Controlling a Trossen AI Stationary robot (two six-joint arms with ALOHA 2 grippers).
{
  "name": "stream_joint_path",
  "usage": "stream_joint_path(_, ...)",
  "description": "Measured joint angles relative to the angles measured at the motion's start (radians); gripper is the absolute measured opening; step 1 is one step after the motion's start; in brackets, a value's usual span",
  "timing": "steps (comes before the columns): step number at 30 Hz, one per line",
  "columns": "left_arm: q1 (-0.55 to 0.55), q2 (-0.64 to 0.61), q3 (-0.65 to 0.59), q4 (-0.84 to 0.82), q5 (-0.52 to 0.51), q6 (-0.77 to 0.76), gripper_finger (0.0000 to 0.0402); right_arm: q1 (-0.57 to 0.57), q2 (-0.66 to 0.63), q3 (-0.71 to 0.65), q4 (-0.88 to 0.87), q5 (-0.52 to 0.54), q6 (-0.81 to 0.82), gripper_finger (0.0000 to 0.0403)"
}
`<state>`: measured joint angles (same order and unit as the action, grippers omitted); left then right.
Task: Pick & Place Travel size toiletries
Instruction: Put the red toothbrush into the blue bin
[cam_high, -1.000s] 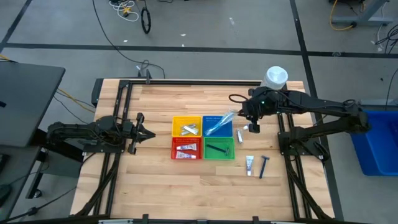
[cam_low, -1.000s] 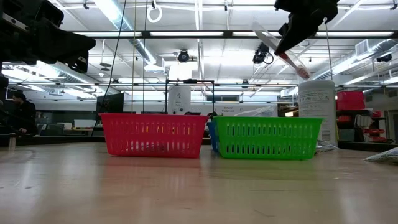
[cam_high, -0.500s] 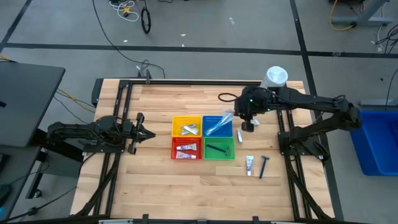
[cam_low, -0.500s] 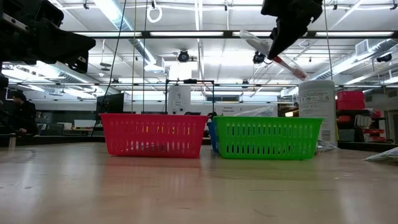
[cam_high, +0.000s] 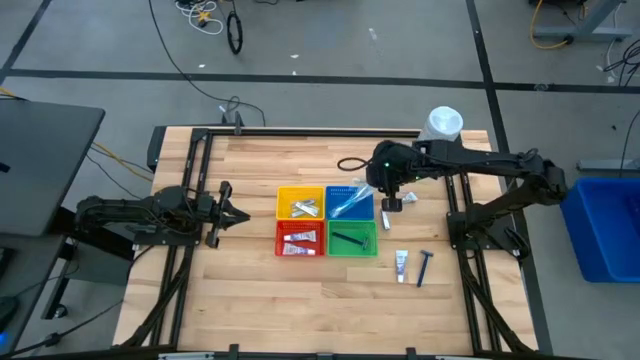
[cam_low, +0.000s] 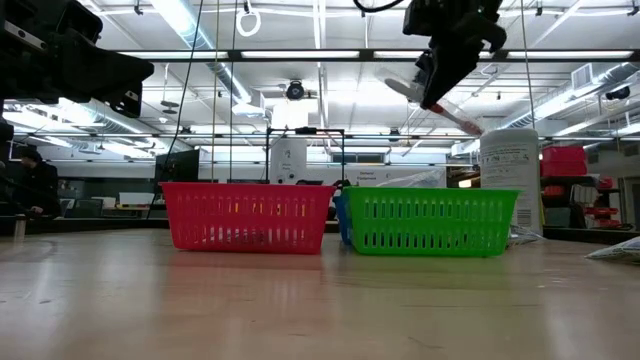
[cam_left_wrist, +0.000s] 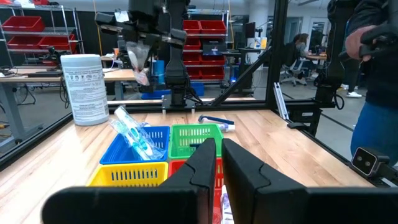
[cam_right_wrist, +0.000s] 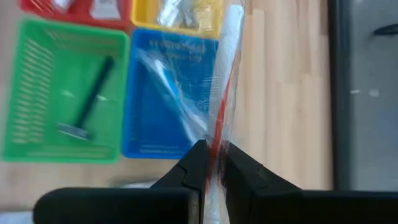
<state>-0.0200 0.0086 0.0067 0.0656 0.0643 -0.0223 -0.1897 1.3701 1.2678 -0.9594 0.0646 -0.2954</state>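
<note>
a clear-wrapped toothbrush (cam_right_wrist: 222, 93) is clamped between the fingers of the right gripper (cam_right_wrist: 210, 163), held in the air above the far right edge of the blue basket (cam_high: 349, 202). more wrapped toothbrushes (cam_left_wrist: 135, 133) are leant in that basket. a dark razor (cam_right_wrist: 87, 99) is laid in the green basket (cam_high: 352, 241), tubes (cam_high: 299, 240) in the red basket (cam_high: 300, 240), silvery packets (cam_high: 305, 208) in the yellow basket (cam_high: 300, 203). a tube (cam_high: 401, 264) and a razor (cam_high: 424, 267) are left on the table (cam_high: 250, 290). the left gripper (cam_high: 236, 216) is kept closed and empty, well left of the baskets.
</note>
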Motion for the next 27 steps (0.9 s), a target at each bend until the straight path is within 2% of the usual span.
stream_joint_path(10,0.0,0.0,0.0,0.0,0.0,0.0,0.0032,0.082,0.123,0.0,-0.005,0.289,-0.153,0.0039)
stream_joint_path(19,0.0,0.0,0.0,0.0,0.0,0.0,0.0032,0.146,0.18,0.0,0.004,0.363,-0.257,0.0039)
stream_joint_path(27,0.0,0.0,0.0,0.0,0.0,0.0,0.0032,0.239,0.24,0.0,0.041,0.499,-0.308,0.0039)
